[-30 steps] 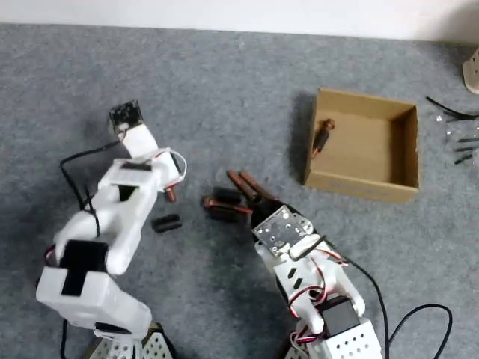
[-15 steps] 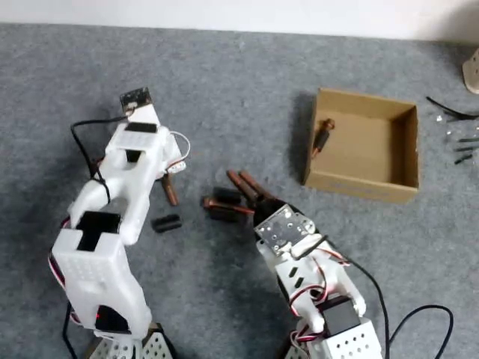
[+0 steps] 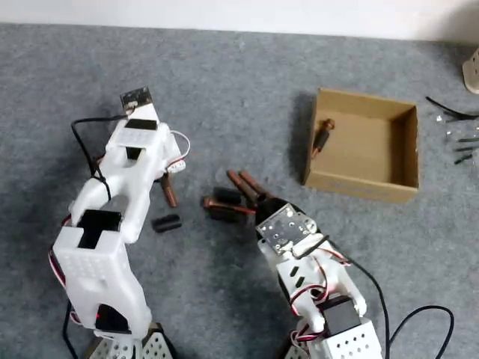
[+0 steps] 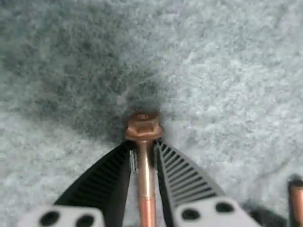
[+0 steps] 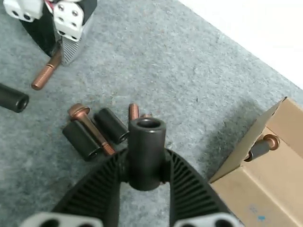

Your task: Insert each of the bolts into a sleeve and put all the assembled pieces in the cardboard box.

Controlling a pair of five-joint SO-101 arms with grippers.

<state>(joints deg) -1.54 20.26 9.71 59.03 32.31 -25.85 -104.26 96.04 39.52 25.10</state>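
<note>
The grey, felt-like tabletop (image 3: 224,90) runs back to a pale wall, with the cardboard box (image 3: 359,185) at the far right.

A second ago the left arm was folded low. It has since straightened and swung its wrist toward the far side, then settled; over the last half second it has hardly stirred. The left pincer (image 4: 144,145) has stayed clenched on a bolt (image 4: 144,128) throughout, the hex head poking out past the fingertips. The right arm has barely shifted, and the right pincer (image 5: 146,161) is clamped round a black sleeve (image 5: 147,137), its open end up.

So each arm has its half in hand, but the two are well apart and nothing is mated yet. I'd judge bringing them together is the step now due.

Counting:
- **Bolts:** I make it five. One is held, one sits in the assembled piece (image 3: 323,136) already in the box, and three seem to be in the pile (image 3: 232,196) just beyond the right arm (they overlap, so three is my best reading).
- **Sleeves:** also five. One is held, one is in the box, two are in the pile (image 5: 81,139) (image 5: 112,124), and a lone sleeve (image 3: 166,223) lies near the left arm.
</note>
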